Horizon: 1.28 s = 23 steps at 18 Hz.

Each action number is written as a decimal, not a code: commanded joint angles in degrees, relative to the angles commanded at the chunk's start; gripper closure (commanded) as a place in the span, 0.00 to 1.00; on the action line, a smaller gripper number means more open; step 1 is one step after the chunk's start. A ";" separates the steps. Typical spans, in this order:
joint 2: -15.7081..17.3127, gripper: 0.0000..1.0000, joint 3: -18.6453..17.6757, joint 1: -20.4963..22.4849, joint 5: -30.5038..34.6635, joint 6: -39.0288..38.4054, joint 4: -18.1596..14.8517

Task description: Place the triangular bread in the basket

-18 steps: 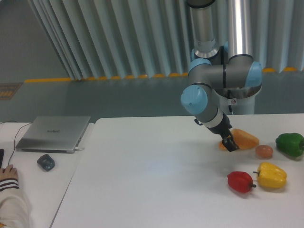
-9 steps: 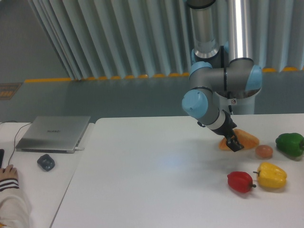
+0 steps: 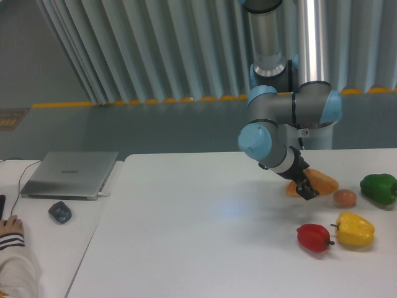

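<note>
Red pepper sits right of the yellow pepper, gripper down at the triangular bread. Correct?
Not quite. The camera view shows the red pepper left of the yellow pepper, not right. The gripper is still above the triangular bread.

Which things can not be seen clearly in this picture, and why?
- Tool: too small and dark in the camera view to tell open or shut, or whether it touches the triangular bread.
- Bread's left part: hidden behind the tool.
- Basket: not in the frame.
- Green pepper: cut off by the right edge.
- Person's hand: partly cut off by the left edge.
</note>
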 joint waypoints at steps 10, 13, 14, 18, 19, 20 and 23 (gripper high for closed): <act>-0.35 0.95 3.24 0.17 0.09 -3.35 -2.27; -0.09 0.97 7.54 0.61 -0.70 -3.09 -7.28; 0.00 0.97 7.73 0.70 -0.88 -3.09 -7.29; 0.35 0.98 10.36 1.23 -5.35 -2.91 -7.29; 0.52 0.98 10.81 1.58 -5.97 -2.74 -7.29; 0.53 0.97 11.25 1.67 -6.50 -2.65 -7.29; 0.61 0.98 14.40 2.02 -6.85 -2.47 -7.03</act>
